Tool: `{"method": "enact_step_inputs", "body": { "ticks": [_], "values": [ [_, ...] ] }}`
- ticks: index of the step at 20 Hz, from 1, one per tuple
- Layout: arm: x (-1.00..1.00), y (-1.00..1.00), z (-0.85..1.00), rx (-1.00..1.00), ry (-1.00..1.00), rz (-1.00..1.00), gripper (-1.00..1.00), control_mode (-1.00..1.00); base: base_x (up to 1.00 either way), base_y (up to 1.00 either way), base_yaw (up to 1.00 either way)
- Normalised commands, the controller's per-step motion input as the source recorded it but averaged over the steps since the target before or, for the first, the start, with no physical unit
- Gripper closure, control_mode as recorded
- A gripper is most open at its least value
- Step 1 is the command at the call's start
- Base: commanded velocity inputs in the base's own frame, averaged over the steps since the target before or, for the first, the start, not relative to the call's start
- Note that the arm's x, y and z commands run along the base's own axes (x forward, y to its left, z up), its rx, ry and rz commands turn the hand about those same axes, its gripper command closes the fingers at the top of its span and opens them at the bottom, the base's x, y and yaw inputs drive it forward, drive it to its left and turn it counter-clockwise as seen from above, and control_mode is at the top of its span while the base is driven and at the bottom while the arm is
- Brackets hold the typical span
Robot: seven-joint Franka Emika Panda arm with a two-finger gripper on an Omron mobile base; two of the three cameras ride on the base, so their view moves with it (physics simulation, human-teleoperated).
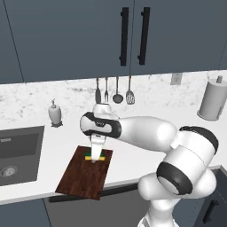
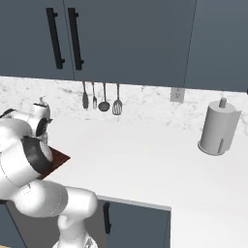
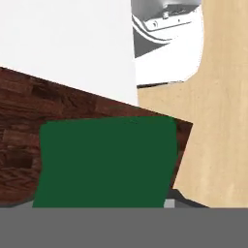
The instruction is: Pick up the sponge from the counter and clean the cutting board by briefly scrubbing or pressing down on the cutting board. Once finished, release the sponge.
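1 sponge [image 1: 95, 155], 1 cutting board [image 1: 84, 173], approx. 4 hanging utensils [image 1: 113, 91], 1 soap dispenser [image 1: 55, 113].

Sponge [image 1: 94, 156]: small block, dark green top over yellow, held in the gripper over the board's far end.
Cutting board [image 1: 84, 175]: thin, dark reddish-brown, streaky grain, flat on the counter, just right of the sink.
Counter [image 1: 133, 146]: broad, white, level.

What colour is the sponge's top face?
Dark green on the sponge, clearest in the hand view.
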Motion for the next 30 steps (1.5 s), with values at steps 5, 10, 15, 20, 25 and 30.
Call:
{"method": "enact_step_inputs", "body": {
  "ticks": [5,10,15,20,25,30],
  "values": [
    [0.59,-1.00,-0.06,-0.19,0.06,0.00,1.00,-1.00,0.00,0.00,0.00],
    [0.19,-1.00,-0.37,-0.14,0.00,0.00,1.00,-1.00,0.00,0.00,0.00],
    [0.13,-1.00,-0.46,-0.06,-0.02,0.00,1.00,-1.00,0.00,0.00,0.00],
    [0.52,-0.77,-0.14,0.00,0.02,0.00,1.00,-1.00,0.00,0.00,0.00],
    [0.60,-0.26,-0.48,0.02,0.02,0.00,1.00,-1.00,0.00,0.00,0.00],
    [0.36,-0.01,-0.61,0.03,0.00,0.00,-1.00,-1.00,0.00,0.00,0.00]
  ]
}}
